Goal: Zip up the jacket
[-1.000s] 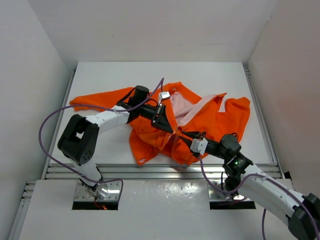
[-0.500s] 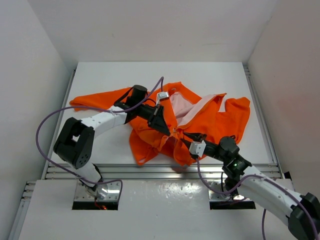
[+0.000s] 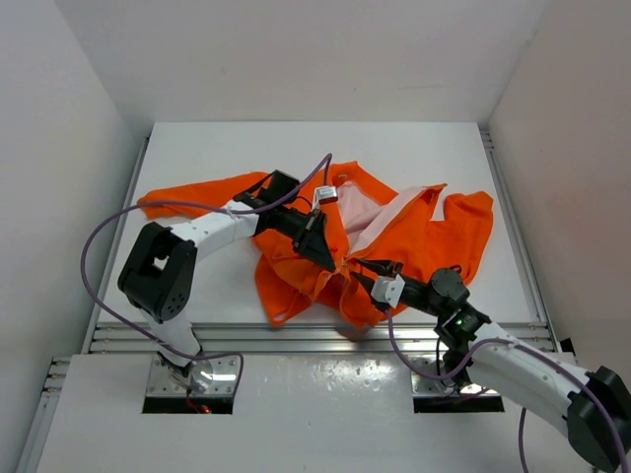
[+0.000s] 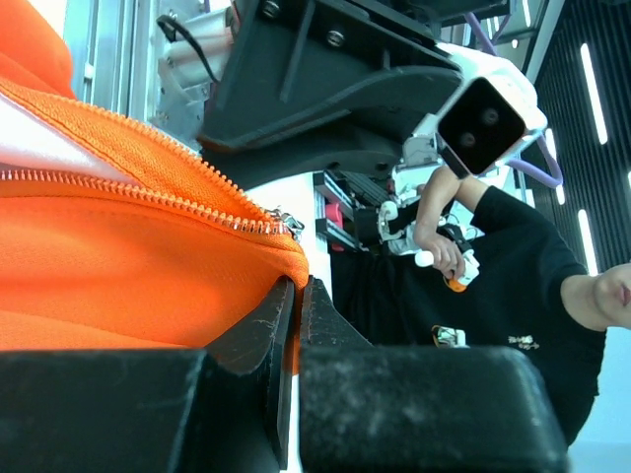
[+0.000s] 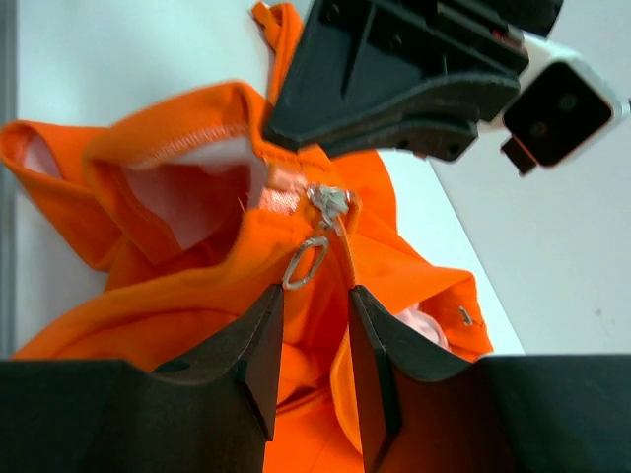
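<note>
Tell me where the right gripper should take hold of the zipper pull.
On the pull tab, the small metal loop dangling below the slider. It hangs clear of the jacket fabric, directly ahead of the open right gripper. Advancing straight ahead from the near side and closing across the loop looks best.

A bright orange jacket [image 3: 424,236] lies crumpled on the white table [image 3: 227,148], one sleeve stretched left. Its front is open on pale pink lining [image 3: 357,212], the zipper teeth [image 4: 148,192] parted and the metal pull [image 5: 306,264] dangling.
</note>
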